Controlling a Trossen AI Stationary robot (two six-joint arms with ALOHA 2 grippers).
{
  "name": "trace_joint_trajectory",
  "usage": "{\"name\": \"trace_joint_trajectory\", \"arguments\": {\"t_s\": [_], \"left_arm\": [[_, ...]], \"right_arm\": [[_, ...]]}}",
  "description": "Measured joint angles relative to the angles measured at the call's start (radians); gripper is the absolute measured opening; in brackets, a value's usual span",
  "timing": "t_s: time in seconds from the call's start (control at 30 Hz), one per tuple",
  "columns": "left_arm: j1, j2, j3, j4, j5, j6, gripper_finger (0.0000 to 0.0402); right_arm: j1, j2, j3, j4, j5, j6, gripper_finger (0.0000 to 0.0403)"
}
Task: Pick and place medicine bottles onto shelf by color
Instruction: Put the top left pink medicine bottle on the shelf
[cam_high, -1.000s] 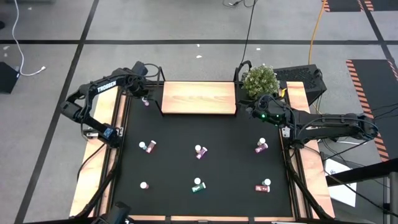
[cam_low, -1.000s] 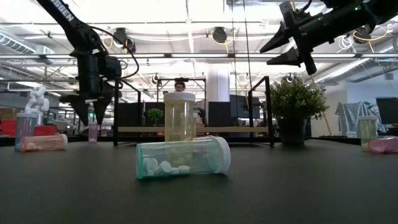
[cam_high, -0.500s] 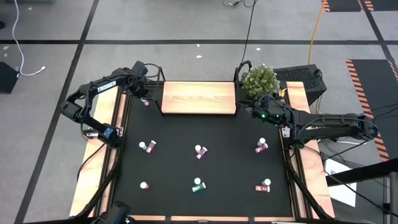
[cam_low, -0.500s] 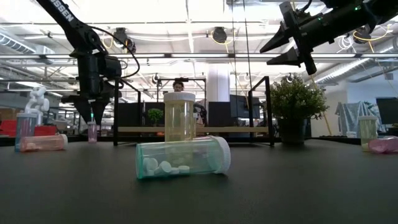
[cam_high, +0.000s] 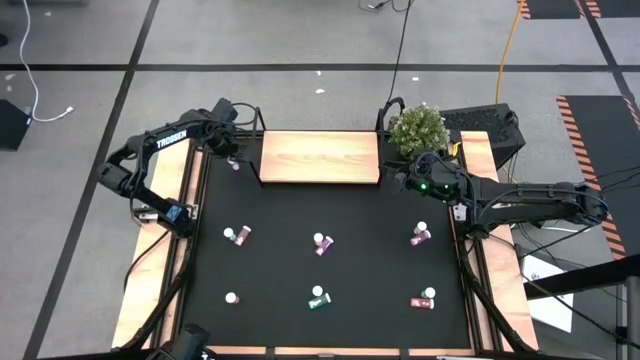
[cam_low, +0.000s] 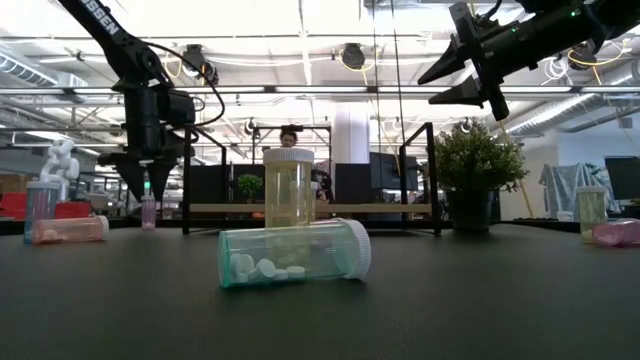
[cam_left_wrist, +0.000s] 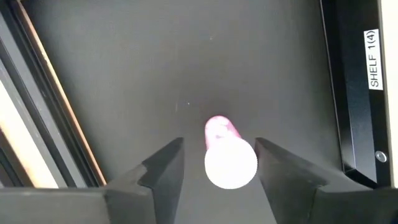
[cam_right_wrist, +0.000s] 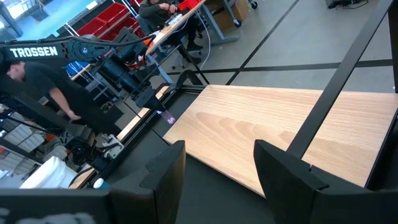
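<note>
A small pink bottle with a white cap (cam_left_wrist: 229, 163) stands upright on the black tabletop, just left of the light-wood shelf (cam_high: 320, 157). It also shows in the high view (cam_high: 236, 165) and the low view (cam_low: 149, 210). My left gripper (cam_left_wrist: 219, 144) is open and points down over it, one finger on either side of the cap, with gaps showing. My right gripper (cam_high: 410, 181) is open and empty, high in the air by the shelf's right end (cam_low: 455, 75). Several more bottles lie on the table: pink (cam_high: 237, 235), magenta (cam_high: 322, 243), magenta (cam_high: 419, 236).
A potted plant (cam_high: 417, 127) stands at the shelf's far right corner. Nearer bottles: a green one lying on its side (cam_low: 295, 253), a yellow one upright (cam_high: 232, 298), a pink one (cam_high: 425, 297). The shelf's black bracket (cam_left_wrist: 367, 93) is close to my left gripper. A person (cam_right_wrist: 43, 87) is beyond the table.
My left gripper is still over the pink bottle, which stays upright on the table.
</note>
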Motion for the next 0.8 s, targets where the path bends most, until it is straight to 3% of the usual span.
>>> {"name": "trace_joint_trajectory", "arguments": {"t_s": [0.8], "left_arm": [[-0.003,-0.002,0.001,0.000,-0.001,-0.094,0.0118]], "right_arm": [[0.000,0.000,0.000,0.000,0.000,0.000,0.0185]]}}
